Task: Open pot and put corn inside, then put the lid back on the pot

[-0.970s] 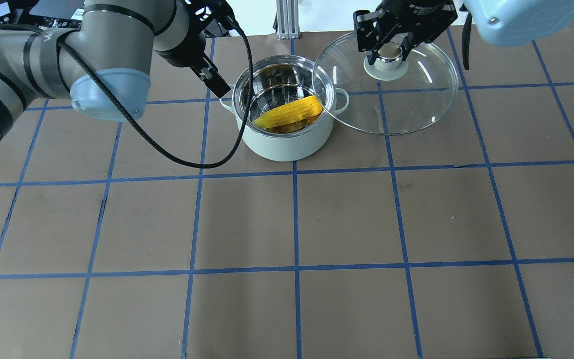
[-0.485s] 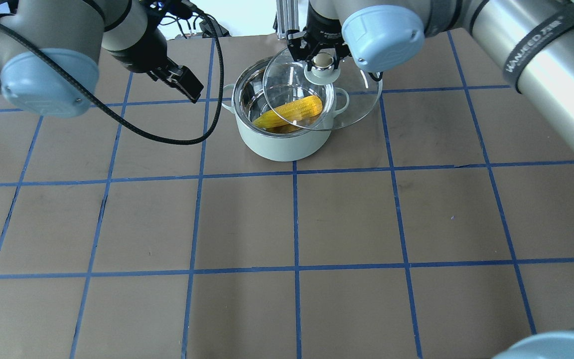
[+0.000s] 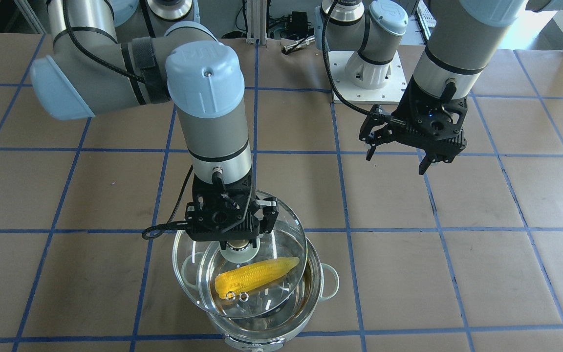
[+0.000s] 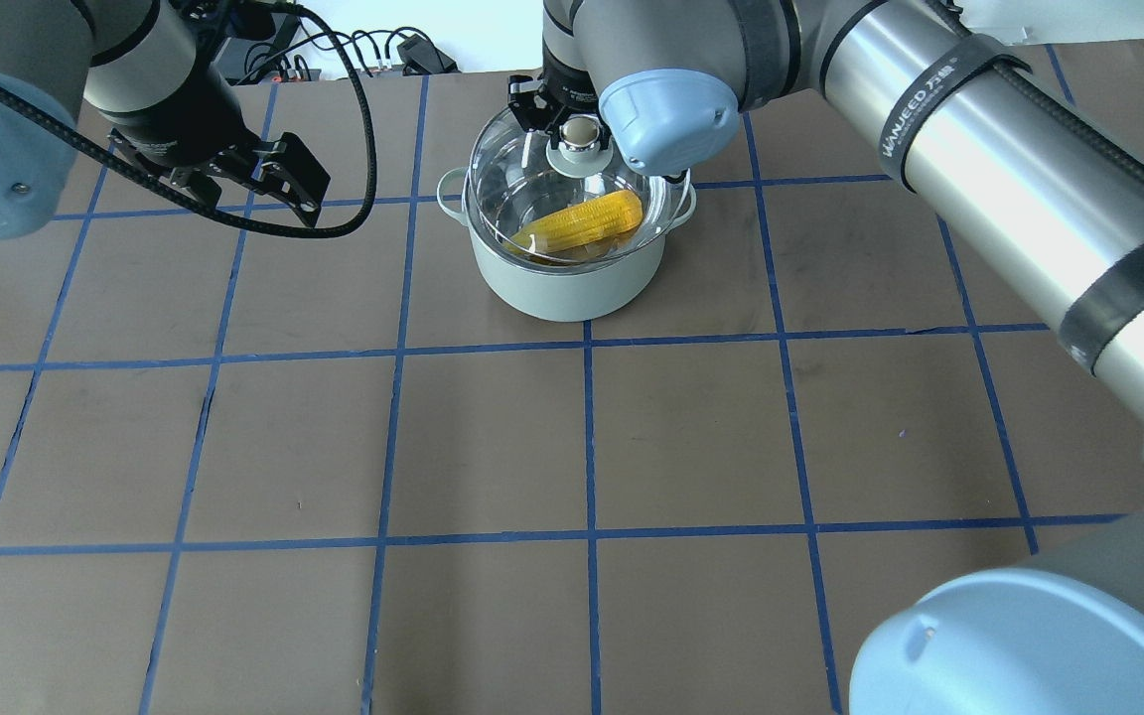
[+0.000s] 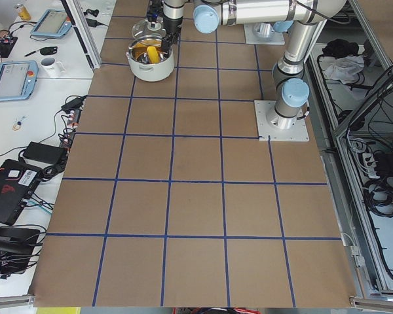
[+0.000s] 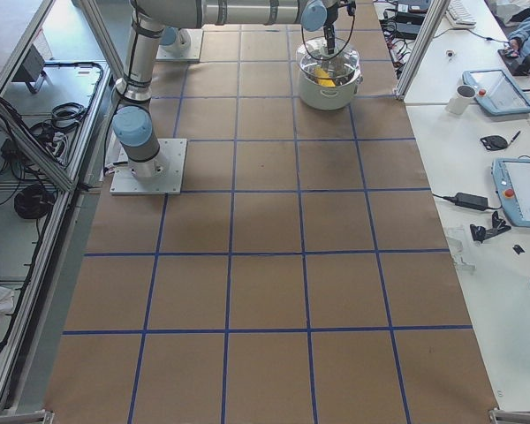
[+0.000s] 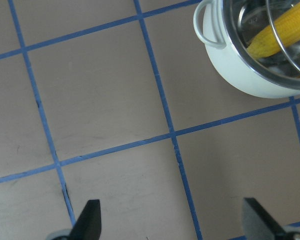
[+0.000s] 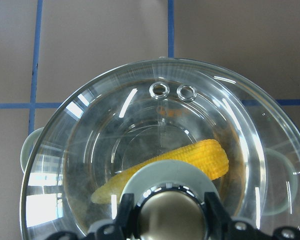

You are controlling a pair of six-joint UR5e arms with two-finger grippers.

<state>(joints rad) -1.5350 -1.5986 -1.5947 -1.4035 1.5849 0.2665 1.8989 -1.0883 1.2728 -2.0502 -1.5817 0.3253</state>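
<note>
The mint-green pot (image 4: 557, 283) stands on the table at the far centre, with the yellow corn (image 4: 582, 220) lying inside it. My right gripper (image 4: 580, 134) is shut on the beige knob of the glass lid (image 4: 532, 169) and holds it just over the pot's mouth. In the front view the lid (image 3: 198, 274) sits a little off centre toward the robot above the pot (image 3: 318, 293) and corn (image 3: 257, 276). The right wrist view looks through the lid (image 8: 115, 110) at the corn (image 8: 200, 157). My left gripper (image 4: 284, 184) is open and empty, left of the pot (image 7: 240, 75).
The brown table top (image 4: 592, 437) carries a grid of blue tape lines. The left arm's black cable (image 4: 354, 149) hangs between the left gripper and the pot. Robot bases are at the near edge and cables at the far edge (image 3: 369, 73).
My right gripper has carried the lid from the right of the pot leftward to over its mouth. My left gripper has drawn away from the pot to the left.
</note>
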